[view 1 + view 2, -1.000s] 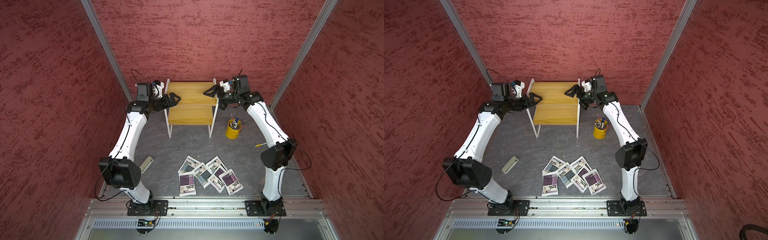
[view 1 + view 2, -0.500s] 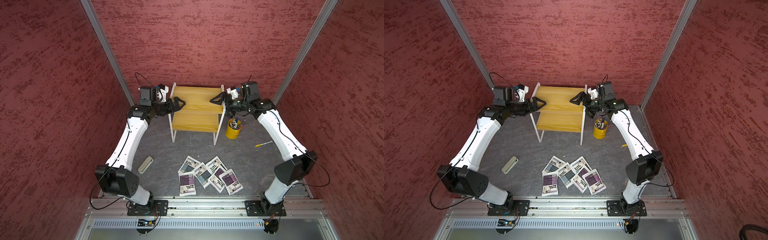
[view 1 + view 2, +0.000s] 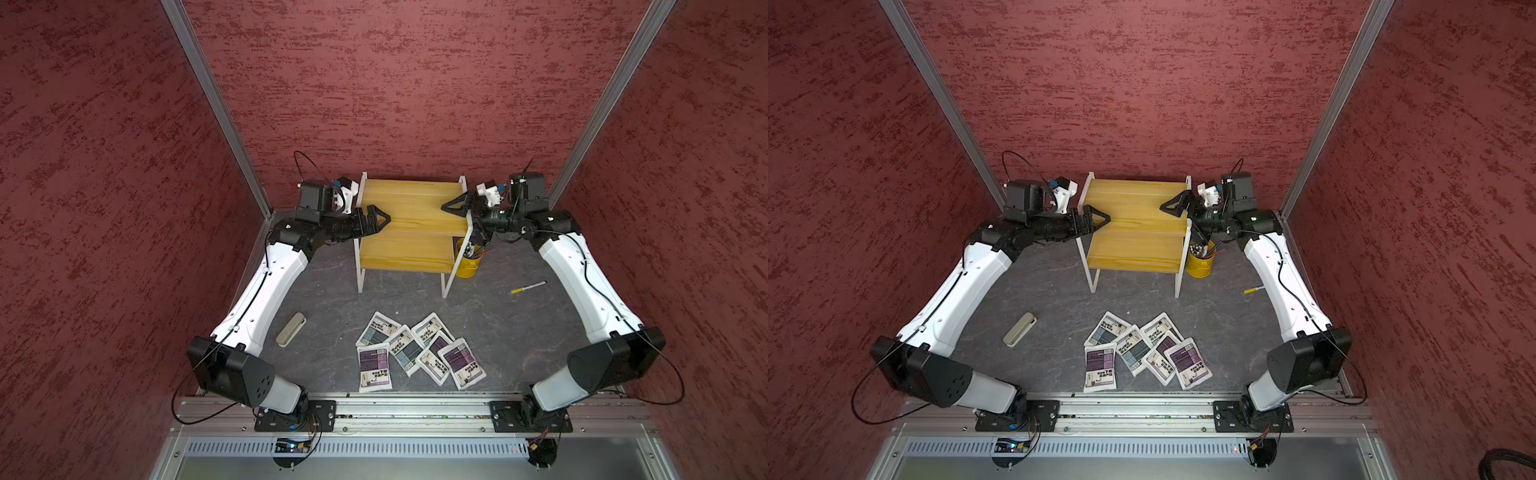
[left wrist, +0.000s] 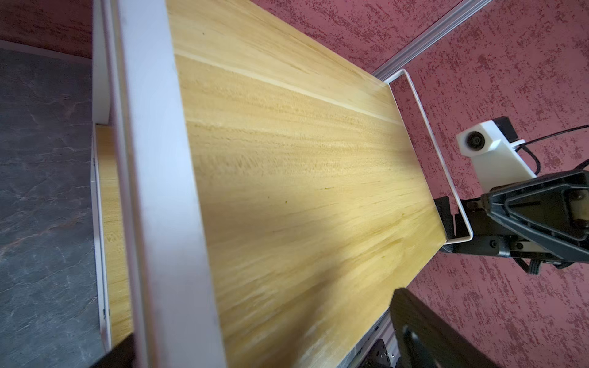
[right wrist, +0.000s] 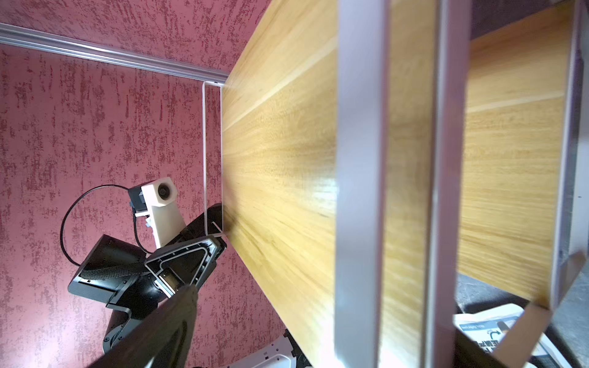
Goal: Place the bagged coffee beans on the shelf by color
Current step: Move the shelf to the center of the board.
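Note:
The shelf (image 3: 409, 249), two yellowish boards in a thin white frame, stands at the back of the table. My left gripper (image 3: 376, 219) is open astride its left side frame, level with the top board. My right gripper (image 3: 455, 205) is open astride the right side frame. In the left wrist view the white bar (image 4: 159, 191) runs between the spread fingers of that gripper (image 4: 264, 350); the right wrist view shows the same for the other gripper (image 5: 334, 344). The bagged coffee beans (image 3: 405, 351) lie in an overlapping heap at the front centre, purple-labelled (image 3: 374, 365) and grey-blue (image 3: 378, 330), far from both grippers.
A yellow pen cup (image 3: 469, 262) stands right against the shelf's right legs, under my right wrist. A yellow-tipped pen (image 3: 528, 287) lies on the dark table to the right. A beige flat case (image 3: 291, 329) lies at the left beside my left forearm. Red walls close in three sides.
The shelf has slid rightward and toward the front together with both open grippers, ending against the pen cup. The right elbow has swung out to the right.

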You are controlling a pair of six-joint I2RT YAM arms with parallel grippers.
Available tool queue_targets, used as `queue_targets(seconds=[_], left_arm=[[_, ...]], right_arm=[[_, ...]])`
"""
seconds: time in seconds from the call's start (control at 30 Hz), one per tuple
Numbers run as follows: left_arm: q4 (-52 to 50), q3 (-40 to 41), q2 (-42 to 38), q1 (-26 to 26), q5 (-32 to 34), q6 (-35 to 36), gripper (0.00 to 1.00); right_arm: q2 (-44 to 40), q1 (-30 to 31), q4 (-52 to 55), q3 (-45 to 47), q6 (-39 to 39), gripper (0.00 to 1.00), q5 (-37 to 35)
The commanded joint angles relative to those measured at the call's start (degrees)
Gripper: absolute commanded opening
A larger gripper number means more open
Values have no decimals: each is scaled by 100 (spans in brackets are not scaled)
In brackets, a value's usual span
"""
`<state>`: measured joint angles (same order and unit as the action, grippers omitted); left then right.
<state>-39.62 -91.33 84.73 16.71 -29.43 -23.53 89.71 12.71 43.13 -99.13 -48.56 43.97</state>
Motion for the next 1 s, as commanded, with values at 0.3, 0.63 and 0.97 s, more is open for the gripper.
queue_targets(seconds=[0.3,0.63,0.97], left_arm=[[120,66,-467,-589,263,-62,100],[-24,554,-1290,-1010,216,-63,100],[-202,2975,-3436,-641,-290,-448,100]], right_arm=[[-362,-396,560,-529,1169,98,-100],[-714,-592,1412,-597,1752,98,-537],[-2313,-597,2683,1032,2421,99,-1138]])
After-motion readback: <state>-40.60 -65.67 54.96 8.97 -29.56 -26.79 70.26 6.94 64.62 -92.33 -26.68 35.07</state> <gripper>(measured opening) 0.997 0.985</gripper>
